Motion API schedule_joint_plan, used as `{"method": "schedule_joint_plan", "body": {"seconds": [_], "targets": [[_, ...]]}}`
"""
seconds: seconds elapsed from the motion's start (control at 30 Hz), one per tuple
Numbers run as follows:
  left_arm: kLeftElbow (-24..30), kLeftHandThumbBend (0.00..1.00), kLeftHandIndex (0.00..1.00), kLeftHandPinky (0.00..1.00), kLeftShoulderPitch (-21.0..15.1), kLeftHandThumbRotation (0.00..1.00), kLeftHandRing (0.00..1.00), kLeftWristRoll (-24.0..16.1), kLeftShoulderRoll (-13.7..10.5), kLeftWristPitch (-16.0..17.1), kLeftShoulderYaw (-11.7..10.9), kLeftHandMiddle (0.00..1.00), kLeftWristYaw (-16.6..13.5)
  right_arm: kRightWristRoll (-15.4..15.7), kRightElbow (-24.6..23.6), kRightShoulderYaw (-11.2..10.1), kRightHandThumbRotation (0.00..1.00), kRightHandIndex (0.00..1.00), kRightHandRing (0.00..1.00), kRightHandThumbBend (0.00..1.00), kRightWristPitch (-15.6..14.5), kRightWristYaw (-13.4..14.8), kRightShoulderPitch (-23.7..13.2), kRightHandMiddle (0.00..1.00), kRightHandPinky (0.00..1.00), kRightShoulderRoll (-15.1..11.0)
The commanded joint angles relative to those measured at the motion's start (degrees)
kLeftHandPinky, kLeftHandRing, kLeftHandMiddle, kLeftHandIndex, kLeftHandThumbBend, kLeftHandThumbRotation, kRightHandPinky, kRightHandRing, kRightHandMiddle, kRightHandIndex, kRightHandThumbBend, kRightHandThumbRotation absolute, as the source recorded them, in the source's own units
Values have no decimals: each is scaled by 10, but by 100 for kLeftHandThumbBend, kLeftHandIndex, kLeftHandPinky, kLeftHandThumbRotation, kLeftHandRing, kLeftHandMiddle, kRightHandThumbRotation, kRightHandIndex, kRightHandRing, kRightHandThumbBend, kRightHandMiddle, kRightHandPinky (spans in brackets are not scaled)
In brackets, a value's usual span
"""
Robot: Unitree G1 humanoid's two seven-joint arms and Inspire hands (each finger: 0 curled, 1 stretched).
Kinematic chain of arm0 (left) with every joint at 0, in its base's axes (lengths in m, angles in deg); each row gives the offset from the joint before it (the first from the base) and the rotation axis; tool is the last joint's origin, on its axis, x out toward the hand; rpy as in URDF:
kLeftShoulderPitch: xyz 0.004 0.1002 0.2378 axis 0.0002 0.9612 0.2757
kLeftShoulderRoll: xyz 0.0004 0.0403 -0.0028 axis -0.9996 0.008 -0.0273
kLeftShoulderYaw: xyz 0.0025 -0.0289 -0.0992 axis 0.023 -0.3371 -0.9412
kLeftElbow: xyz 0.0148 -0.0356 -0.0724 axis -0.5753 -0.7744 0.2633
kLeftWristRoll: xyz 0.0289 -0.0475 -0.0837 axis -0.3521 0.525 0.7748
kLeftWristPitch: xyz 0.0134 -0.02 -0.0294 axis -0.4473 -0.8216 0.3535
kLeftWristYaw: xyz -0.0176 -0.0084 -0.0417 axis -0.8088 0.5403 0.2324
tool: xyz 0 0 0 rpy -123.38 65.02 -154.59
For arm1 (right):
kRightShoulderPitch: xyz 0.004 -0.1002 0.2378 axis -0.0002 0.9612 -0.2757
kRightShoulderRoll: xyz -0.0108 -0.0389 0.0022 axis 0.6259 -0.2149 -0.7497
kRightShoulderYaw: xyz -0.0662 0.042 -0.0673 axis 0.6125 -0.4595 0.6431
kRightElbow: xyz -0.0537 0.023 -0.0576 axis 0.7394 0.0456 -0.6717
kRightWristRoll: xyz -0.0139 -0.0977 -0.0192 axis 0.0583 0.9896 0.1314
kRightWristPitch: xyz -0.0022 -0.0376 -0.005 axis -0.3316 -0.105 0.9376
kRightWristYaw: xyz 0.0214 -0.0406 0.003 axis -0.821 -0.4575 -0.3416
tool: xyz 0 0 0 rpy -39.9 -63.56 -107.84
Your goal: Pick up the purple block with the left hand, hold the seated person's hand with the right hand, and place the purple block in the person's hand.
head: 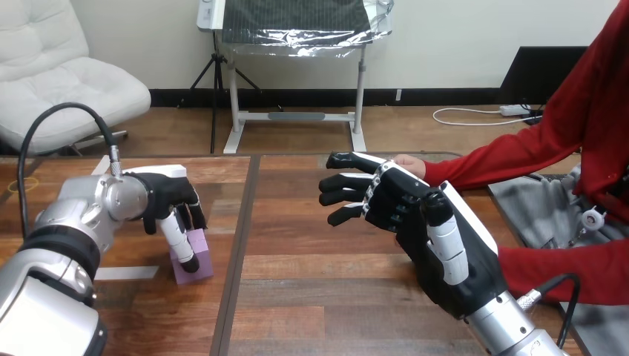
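Head view, near edge: I see my left arm coming in at the lower left corner and my right arm at the lower right; bare desk lies between them.
Near right side: the person's lower red sleeve lies just beside my right forearm, so that flank is tight.
Seam: a dark seam runs near to far through the desk, left of centre.
Tape strip: a pale strip lies flat left of the block, close to my left arm.
Purple block: the purple block stands on the desk just left of the seam, its right edge near the seam.
Left hand: my left hand reaches down onto the block from above and behind. The thumb runs down the near face and the fingers curl at the far top edge, so the block is between them.
Open room: a wide stretch of bare wood lies right of the seam, between the block and my right hand.
Right hand: my right hand is well apart from the block, with its fingers nearly straight, spread and pointing left. It holds nothing.
Person's hand: the person's hand shows just beyond my right hand's fingers. I cannot tell whether they touch.
Right edge: a grey cloth covers the desk's right side.
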Motion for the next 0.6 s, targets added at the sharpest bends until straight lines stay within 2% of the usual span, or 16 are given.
{"method": "schedule_joint_plan", "body": {"seconds": [0.0,0.27,0.57], "targets": [[8,90,74,66,-18,0,78,-4,1,-9,5,82,2,-4,-13,-7,100,79,72,76,9,3,-27,74,62,-6],[9,94,79,71,-22,0,87,-25,2,-22,26,88,4,-6,-13,-8,100,79,71,78,5,2,-30,74,61,-6],[10,99,83,75,-22,4,92,-34,3,-25,31,90,2,-8,-13,-9,100,78,71,79,3,1,-32,73,61,-8]]}}
